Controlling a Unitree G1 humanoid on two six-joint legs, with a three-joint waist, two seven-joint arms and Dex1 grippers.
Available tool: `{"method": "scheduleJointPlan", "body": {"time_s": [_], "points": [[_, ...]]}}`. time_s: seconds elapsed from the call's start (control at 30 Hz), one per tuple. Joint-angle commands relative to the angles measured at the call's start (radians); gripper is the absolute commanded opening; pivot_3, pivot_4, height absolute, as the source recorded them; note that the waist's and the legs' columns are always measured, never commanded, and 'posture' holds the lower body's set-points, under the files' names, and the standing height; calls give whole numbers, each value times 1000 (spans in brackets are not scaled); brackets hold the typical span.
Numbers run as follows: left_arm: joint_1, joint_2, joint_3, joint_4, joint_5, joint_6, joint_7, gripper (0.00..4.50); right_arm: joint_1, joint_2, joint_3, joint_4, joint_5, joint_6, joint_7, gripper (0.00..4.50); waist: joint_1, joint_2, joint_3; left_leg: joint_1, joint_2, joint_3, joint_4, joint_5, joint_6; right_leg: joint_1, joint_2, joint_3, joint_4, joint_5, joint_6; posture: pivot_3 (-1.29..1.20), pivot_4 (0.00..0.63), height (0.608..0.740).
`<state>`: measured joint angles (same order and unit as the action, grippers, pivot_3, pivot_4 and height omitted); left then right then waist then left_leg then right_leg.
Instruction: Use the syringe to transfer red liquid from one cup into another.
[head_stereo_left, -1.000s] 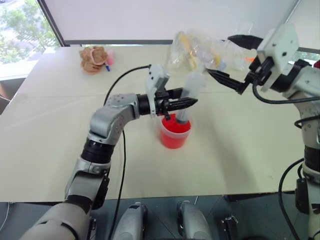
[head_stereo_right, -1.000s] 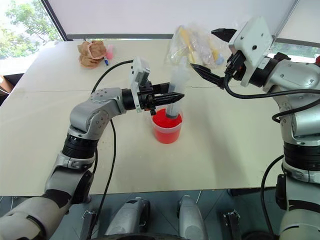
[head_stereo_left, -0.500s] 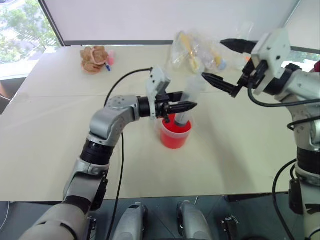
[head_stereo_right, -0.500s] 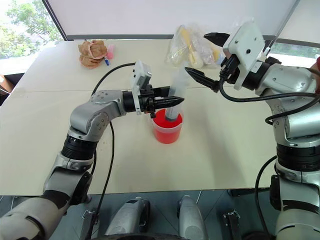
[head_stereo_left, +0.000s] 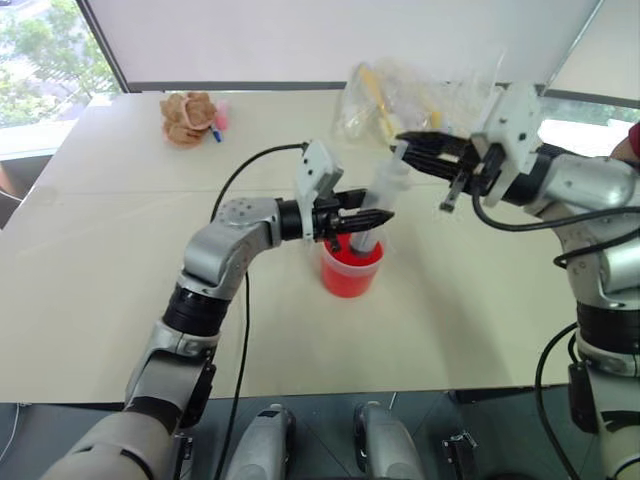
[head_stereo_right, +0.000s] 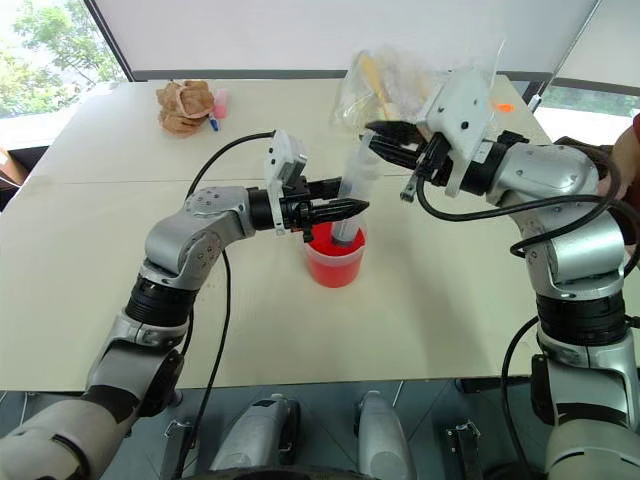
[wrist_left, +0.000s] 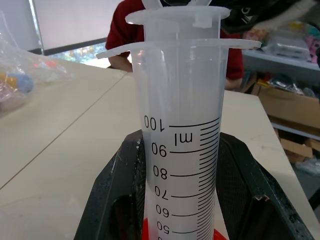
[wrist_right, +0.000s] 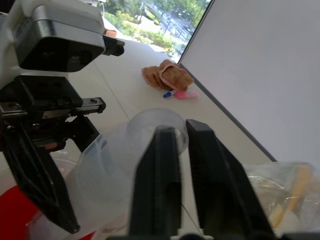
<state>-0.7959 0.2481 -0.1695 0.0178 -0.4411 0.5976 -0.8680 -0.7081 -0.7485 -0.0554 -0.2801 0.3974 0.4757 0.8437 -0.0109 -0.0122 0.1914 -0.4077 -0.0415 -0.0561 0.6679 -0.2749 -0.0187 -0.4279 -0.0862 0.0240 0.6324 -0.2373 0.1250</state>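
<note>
A lab or workshop test room, by its looks: a broad pale table (head_stereo_left: 120, 260) stands against a white blind (head_stereo_left: 330, 40) and a window onto trees (head_stereo_left: 40, 60). Past the left gripper (wrist_left: 175, 200), shelves (wrist_left: 295, 45) hold cardboard boxes (wrist_left: 290, 102) and bagged goods, with a seated person (wrist_left: 120, 35) at the table's far edge.

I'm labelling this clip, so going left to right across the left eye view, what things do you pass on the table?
Brown crumpled item → pink item → left gripper, shut on the syringe standing in the red cup → right gripper, shut at the syringe's top.
</note>
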Motion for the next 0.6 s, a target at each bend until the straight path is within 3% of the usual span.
{"method": "scheduleJointPlan", "body": {"time_s": [0.03, 0.6], "points": [[-10, -4, 5, -3, 7, -16, 4, 1351, -32, -7, -41, -22, -10, -34, -27, 23, 0, 0, 0, 0, 0, 0, 0, 0, 0, 0, 0, 0, 0, 0, 0, 0, 150, 740], [48, -7, -19, -26, 9, -15, 12, 1351, -156, 35, -59, 118, -94, -195, -102, 23, 0, 0, 0, 0, 0, 0, 0, 0, 0, 0, 0, 0, 0, 0, 0, 0, 150, 740]]}}
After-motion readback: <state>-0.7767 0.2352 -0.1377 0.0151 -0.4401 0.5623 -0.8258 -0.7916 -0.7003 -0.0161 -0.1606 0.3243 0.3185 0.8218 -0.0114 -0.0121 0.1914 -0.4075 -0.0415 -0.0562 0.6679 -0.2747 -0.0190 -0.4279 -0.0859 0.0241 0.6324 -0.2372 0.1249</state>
